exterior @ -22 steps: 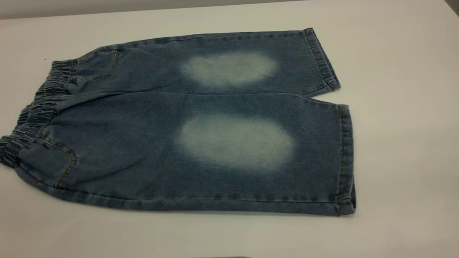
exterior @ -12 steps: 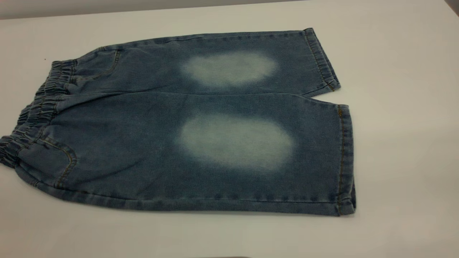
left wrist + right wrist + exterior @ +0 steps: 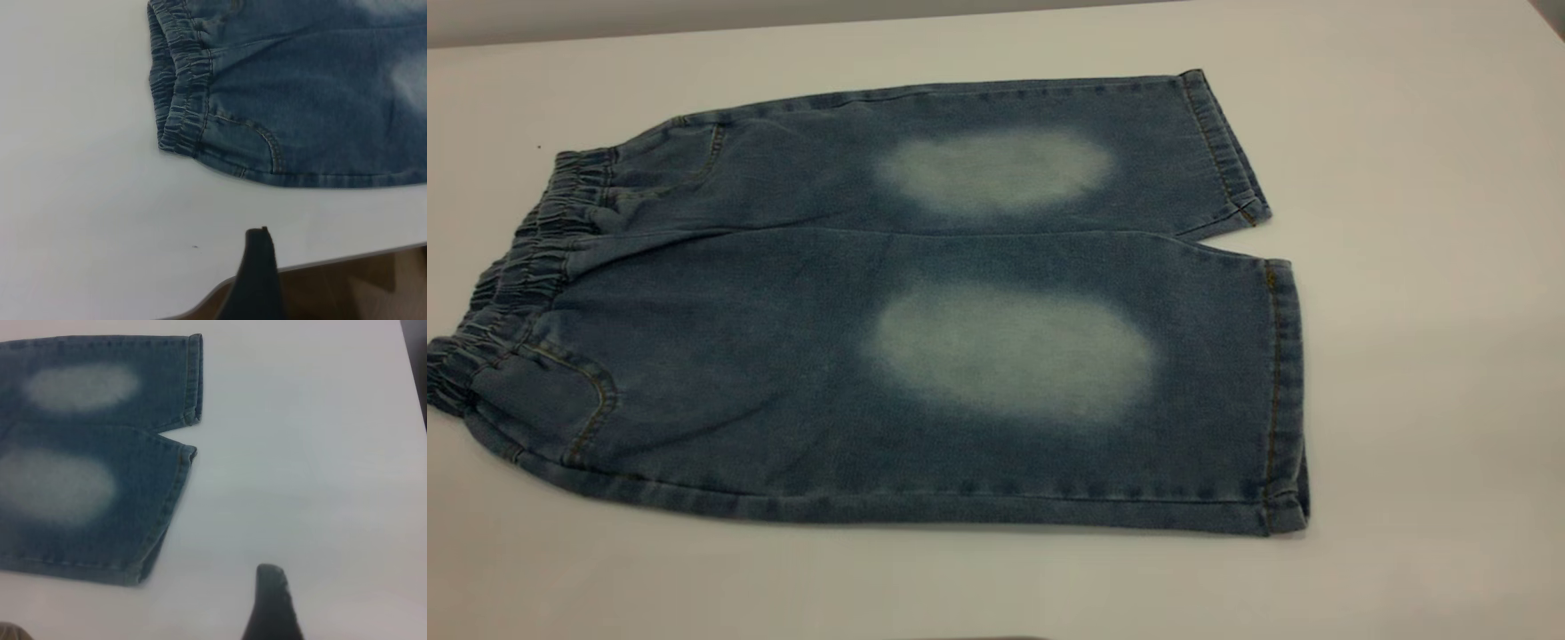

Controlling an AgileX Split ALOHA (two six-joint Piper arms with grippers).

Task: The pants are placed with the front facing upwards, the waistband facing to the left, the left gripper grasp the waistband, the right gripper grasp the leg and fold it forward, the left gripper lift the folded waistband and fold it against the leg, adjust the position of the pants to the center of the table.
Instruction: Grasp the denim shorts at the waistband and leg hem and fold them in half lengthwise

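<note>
The blue denim pants [image 3: 889, 302] lie flat on the white table [image 3: 1423, 356], front up, with a pale faded oval on each leg. The gathered waistband [image 3: 516, 276] is at the left and the two leg hems [image 3: 1280, 391] at the right. Neither gripper appears in the exterior view. In the left wrist view, a dark part of the left gripper [image 3: 260, 280] hangs over the table's near edge, apart from the waistband corner [image 3: 180, 127]. In the right wrist view, a dark part of the right gripper [image 3: 272, 607] is above bare table, well away from the leg hems [image 3: 183, 467].
White tabletop surrounds the pants on all sides, with the widest bare stretch to the right. The table's near edge [image 3: 347, 257] shows in the left wrist view, with brown floor below it. The far table edge [image 3: 783, 22] runs along the back.
</note>
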